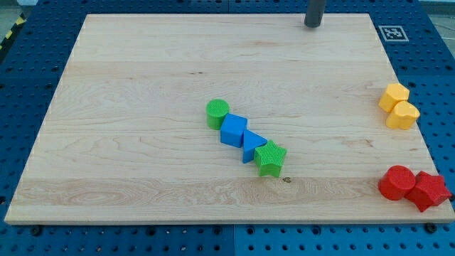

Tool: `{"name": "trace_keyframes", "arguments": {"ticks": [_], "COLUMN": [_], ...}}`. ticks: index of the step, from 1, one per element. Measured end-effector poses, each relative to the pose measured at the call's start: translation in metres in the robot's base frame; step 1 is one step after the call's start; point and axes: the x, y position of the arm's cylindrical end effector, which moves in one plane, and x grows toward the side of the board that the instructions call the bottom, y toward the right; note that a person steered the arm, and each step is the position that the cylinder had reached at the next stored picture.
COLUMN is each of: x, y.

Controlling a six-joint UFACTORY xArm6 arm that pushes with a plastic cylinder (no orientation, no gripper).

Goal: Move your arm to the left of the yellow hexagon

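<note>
Two yellow blocks touch each other near the board's right edge. The upper one (394, 95) has an angular, hexagon-like top. The lower one (404, 115) looks rounder. I cannot tell for certain which of them is the hexagon. My tip (313, 25) is at the view's top, right of centre, resting on the wooden board (142, 107). It is well to the left of and above the yellow blocks, and it touches no block.
A diagonal chain of blocks lies in the middle: a green cylinder (217, 112), a blue cube (233, 130), a blue triangle (252, 145) and a green star (270, 158). A red cylinder (396, 183) and an angular red block (428, 190) sit at the bottom right.
</note>
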Motion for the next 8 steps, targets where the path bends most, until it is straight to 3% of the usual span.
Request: {"name": "trace_keyframes", "arguments": {"ticks": [6,8], "x": [0.176,0.184], "y": [-0.001,-0.05]}}
